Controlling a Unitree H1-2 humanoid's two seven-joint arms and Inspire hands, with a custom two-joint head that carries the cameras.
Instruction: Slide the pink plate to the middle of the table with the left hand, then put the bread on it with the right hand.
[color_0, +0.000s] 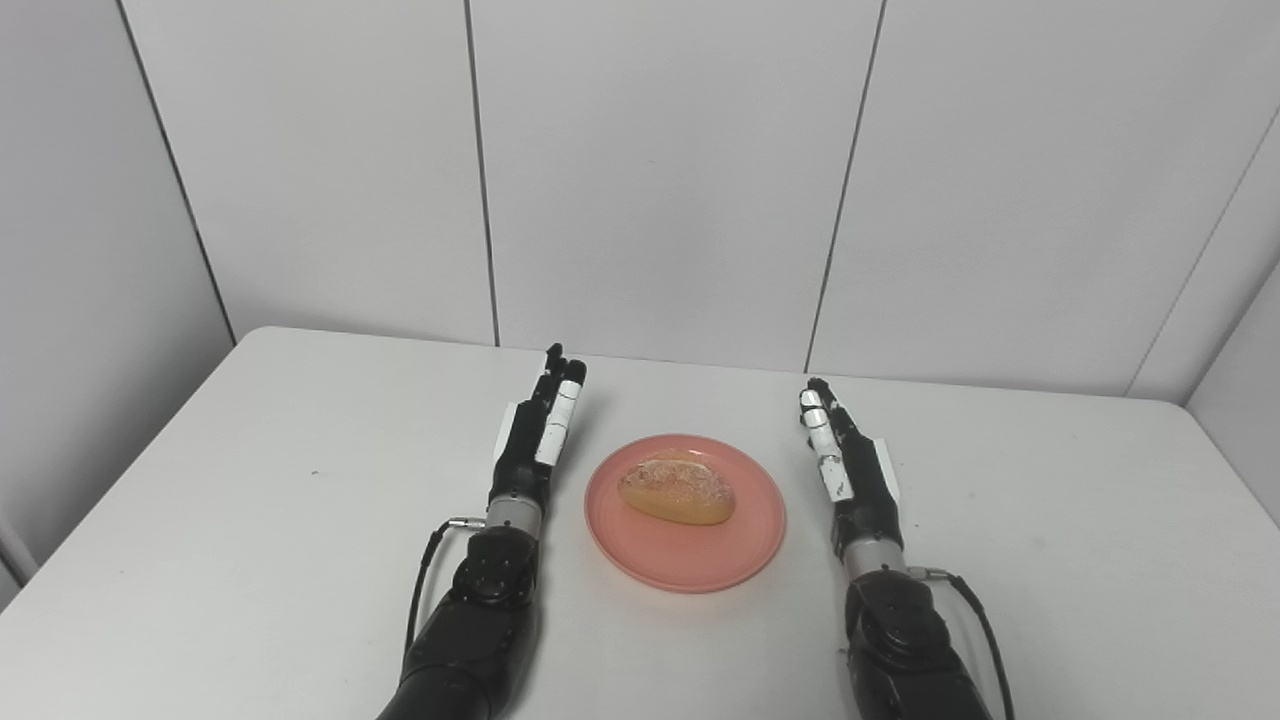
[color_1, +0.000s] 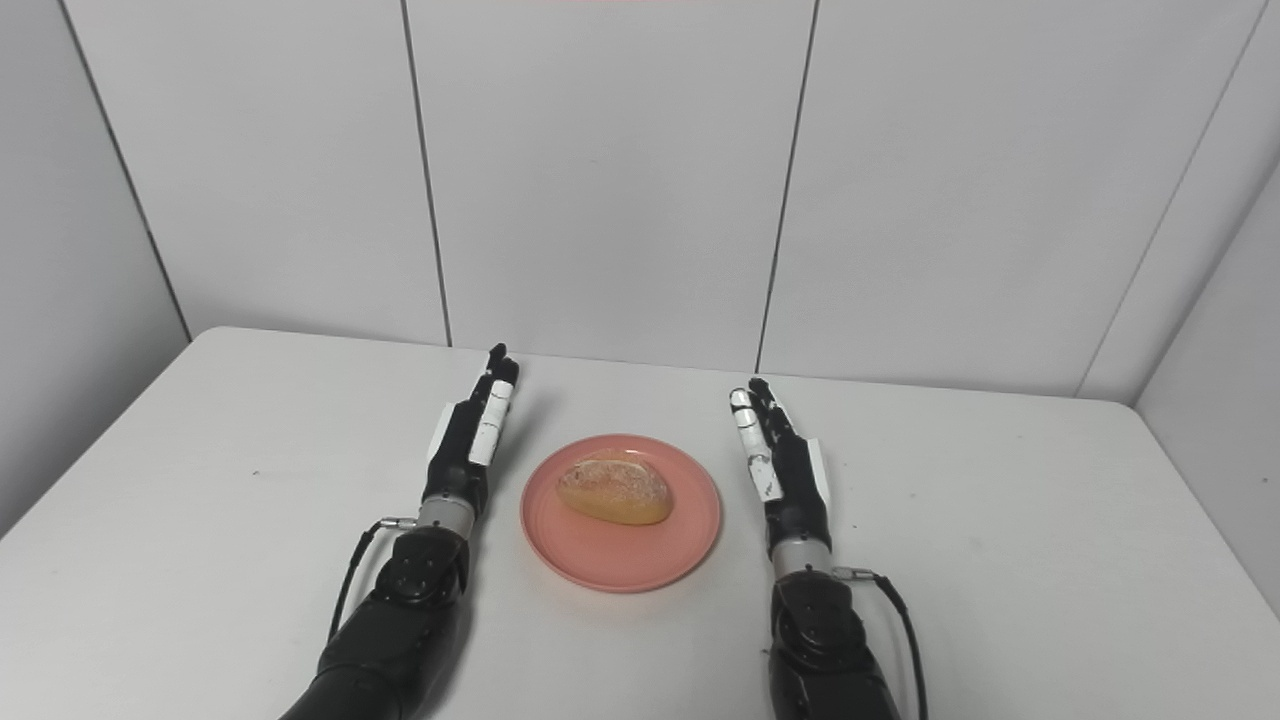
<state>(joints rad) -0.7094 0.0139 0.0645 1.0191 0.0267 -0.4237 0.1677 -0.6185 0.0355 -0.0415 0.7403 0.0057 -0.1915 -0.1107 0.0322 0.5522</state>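
A pink plate (color_0: 690, 555) lies near the middle of the white table (color_0: 250, 480). A golden bread roll (color_0: 678, 490) rests on the plate's far half. My left hand (color_0: 535, 440) is flat and open just left of the plate, fingers straight and pointing away from me, holding nothing. My right hand (color_0: 848, 460) stands open in the same way to the right of the plate, a small gap from its rim. Neither hand touches the plate or the bread.
White wall panels (color_0: 660, 170) rise right behind the table's far edge. Thin cables (color_0: 425, 570) loop off both wrists. The table's left and right edges slant in toward the back.
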